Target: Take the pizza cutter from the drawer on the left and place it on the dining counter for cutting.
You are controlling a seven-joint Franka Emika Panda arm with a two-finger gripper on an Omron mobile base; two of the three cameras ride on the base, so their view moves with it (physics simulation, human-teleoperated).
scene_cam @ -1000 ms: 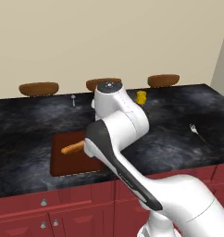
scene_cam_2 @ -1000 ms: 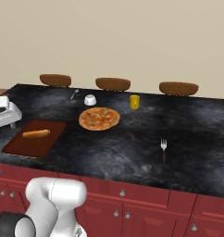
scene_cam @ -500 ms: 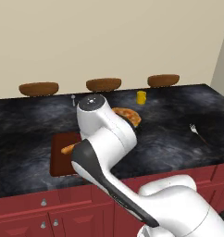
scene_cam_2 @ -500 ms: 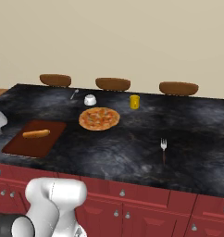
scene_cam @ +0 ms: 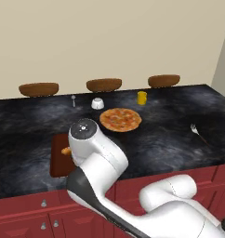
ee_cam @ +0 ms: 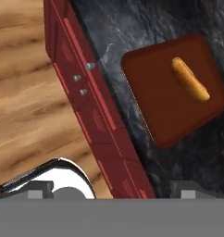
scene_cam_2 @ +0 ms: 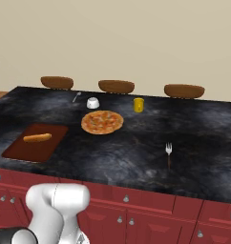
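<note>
Pizza cutter cannot be seen; judging by the closed drawer, it lies inside. Step in hand is the approach toward the knob below the counter. Pincer state: open. Next, grasp the knob and pull.

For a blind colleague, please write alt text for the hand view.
Looking down: a dark red cutting board with an orange-brown, sausage-shaped item lies on the black marbled dining counter. Beside the counter are red cabinet fronts with silver knobs, then wooden floor.
</note>
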